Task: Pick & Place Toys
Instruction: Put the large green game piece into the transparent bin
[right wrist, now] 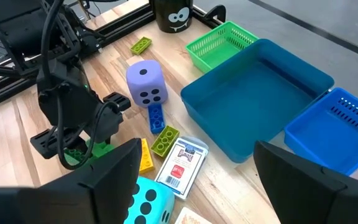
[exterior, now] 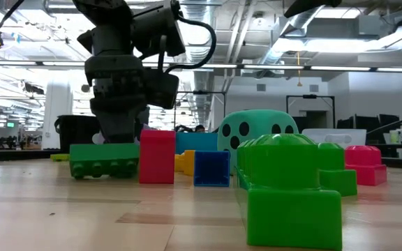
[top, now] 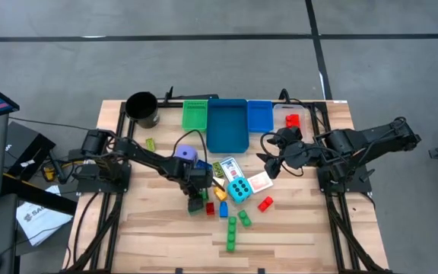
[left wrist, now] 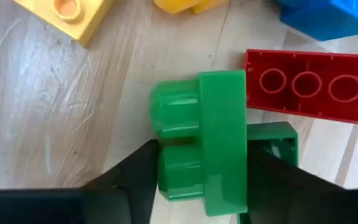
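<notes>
My left gripper (top: 196,198) stands low over the toys at the table's middle, its fingers closed on either side of a green brick (left wrist: 207,143), which also shows in the low view (exterior: 105,160). A red brick (left wrist: 309,87) lies right beside it, a yellow brick (left wrist: 67,15) a little farther off. The cyan dotted die (top: 239,189), the purple die (right wrist: 145,83), a pack of playing cards (right wrist: 180,163) and more green bricks (top: 233,232) rest on the table. My right gripper (top: 268,156) hangs open above the table's right half, holding nothing. My left gripper pinches the green brick between its two fingers, one finger (left wrist: 138,180) against the studded face (left wrist: 176,171), the other against the opposite, hollow side (left wrist: 260,143). The fingers come steeply from above. The brick lies on the table (exterior: 103,171) next to the red brick.
At the far edge stand a green bin (top: 196,114), a large blue bin (top: 227,125), a smaller blue bin (top: 259,116) and a black cup (top: 142,109). A red brick (top: 265,204) and a blue brick (exterior: 211,169) lie near the cyan die.
</notes>
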`<state>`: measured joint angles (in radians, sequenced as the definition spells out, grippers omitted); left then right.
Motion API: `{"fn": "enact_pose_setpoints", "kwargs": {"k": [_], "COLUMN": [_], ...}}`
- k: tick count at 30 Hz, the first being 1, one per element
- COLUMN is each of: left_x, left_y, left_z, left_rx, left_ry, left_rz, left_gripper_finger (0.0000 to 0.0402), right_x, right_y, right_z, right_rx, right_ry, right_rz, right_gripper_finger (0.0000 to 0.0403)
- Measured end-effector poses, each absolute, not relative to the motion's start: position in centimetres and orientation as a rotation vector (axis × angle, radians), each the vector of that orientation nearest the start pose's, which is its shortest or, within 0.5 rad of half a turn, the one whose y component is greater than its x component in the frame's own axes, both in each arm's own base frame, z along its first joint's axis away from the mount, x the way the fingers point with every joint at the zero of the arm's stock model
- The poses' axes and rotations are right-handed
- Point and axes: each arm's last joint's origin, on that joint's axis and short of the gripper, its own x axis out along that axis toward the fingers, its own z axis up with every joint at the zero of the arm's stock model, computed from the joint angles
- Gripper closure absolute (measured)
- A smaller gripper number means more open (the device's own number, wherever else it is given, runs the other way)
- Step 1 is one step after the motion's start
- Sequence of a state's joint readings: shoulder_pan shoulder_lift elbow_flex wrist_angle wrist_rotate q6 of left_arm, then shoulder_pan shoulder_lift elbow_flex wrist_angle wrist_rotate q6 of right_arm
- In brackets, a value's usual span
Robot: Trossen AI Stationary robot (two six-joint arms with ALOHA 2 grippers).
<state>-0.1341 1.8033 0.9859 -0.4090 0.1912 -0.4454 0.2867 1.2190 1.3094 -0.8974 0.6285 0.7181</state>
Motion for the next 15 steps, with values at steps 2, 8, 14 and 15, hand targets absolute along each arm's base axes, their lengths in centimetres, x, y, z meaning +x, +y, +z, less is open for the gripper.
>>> {"fn": "enact_pose_setpoints", "kwargs": {"k": [2,8,14,15], "left_x": [32.2,32.3,32.0,31.8], "left_y": [-4.7,-3.9,-3.2,-3.0], "left_z": [13.2,13.2,13.9,14.4], "left_rx": [-0.425,-0.459,-0.488,-0.489], "left_ry": [1.271,1.268,1.265,1.263], "left_rz": [0.000,-0.001,0.000,0.008], "left_gripper_finger": [0.0231,0.0231,0.0231,0.0231], "right_x": [22.6,22.6,22.6,22.6], "right_y": [4.9,4.9,4.9,4.9], "right_z": [36.7,36.7,36.7,36.7], "right_rx": [0.322,0.322,0.315,0.312], "right_ry": [0.567,0.567,0.568,0.570], "right_rz": [-0.557,-0.556,-0.554,-0.553], "right_gripper_finger": [0.0097,0.0097,0.0097,0.0097]}}
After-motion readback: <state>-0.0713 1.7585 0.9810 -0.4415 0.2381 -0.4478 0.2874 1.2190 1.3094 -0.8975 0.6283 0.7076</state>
